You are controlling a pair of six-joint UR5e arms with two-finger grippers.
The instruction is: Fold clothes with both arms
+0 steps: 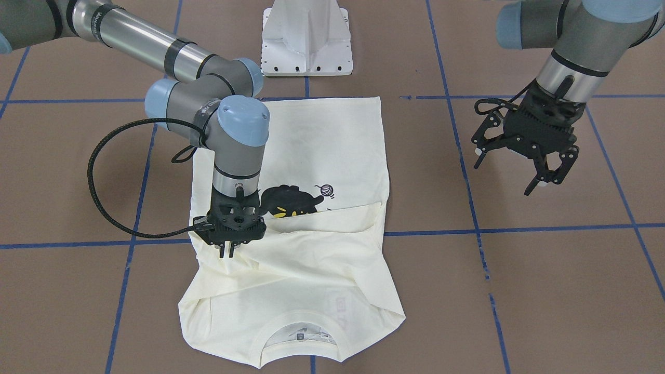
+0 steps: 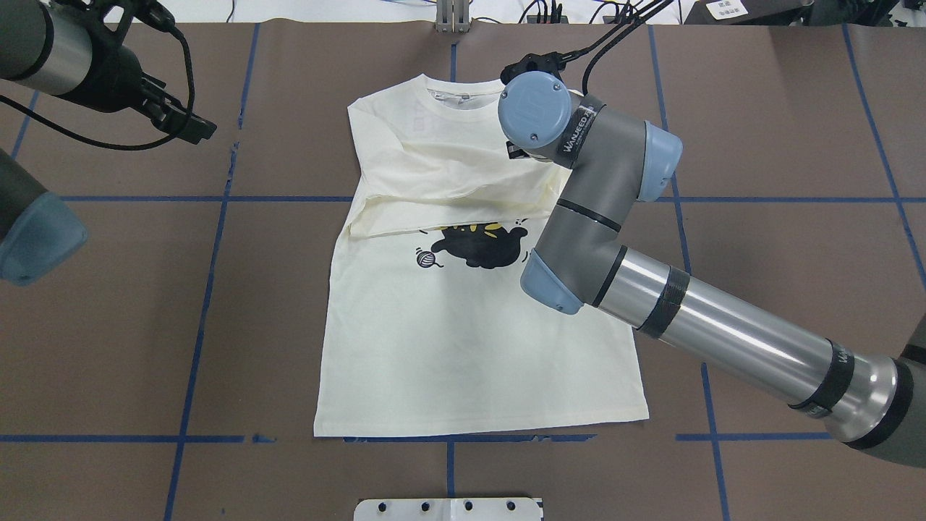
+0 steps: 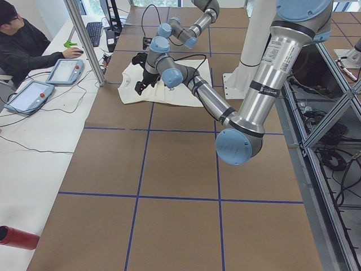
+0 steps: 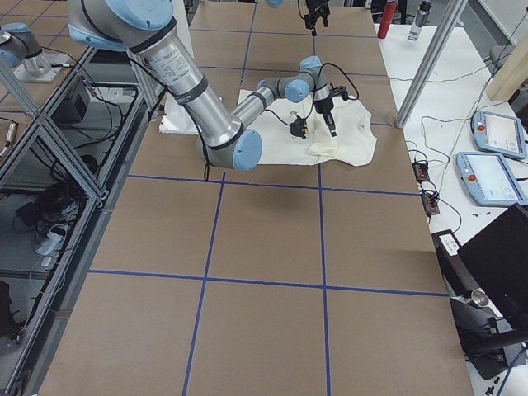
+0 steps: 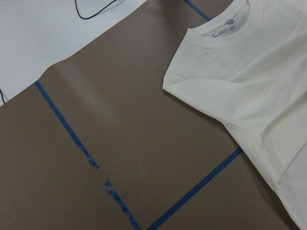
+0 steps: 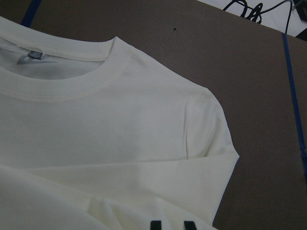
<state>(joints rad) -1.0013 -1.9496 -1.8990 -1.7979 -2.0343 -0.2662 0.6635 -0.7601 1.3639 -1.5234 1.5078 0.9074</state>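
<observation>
Exterior front-facing shows cream T-shirt [image 1: 311, 140], sleeve folded across chest, right gripper [image 1: 227, 253] just above it, left gripper [image 1: 506, 175] wide.

We log: T-shirt [image 1: 317, 140] cream-white, with black cat print [image 1: 289, 201]; table [image 1: 545, 291] brown, blue tape grid [image 1: 519, 227]; left arm [image 1: 582, 41] and right arm [image 1: 135, 36] grey-silver, light-blue caps [image 1: 242, 122]; pedestal [image 1: 306, 36] white.

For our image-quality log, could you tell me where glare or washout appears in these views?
Overhead exterior: a bright streak glares along the right arm. Left wrist: the T-shirt is nearly washed out, and the table shows a pale sheen. Right wrist: evenly lit, seams crisp.
</observation>
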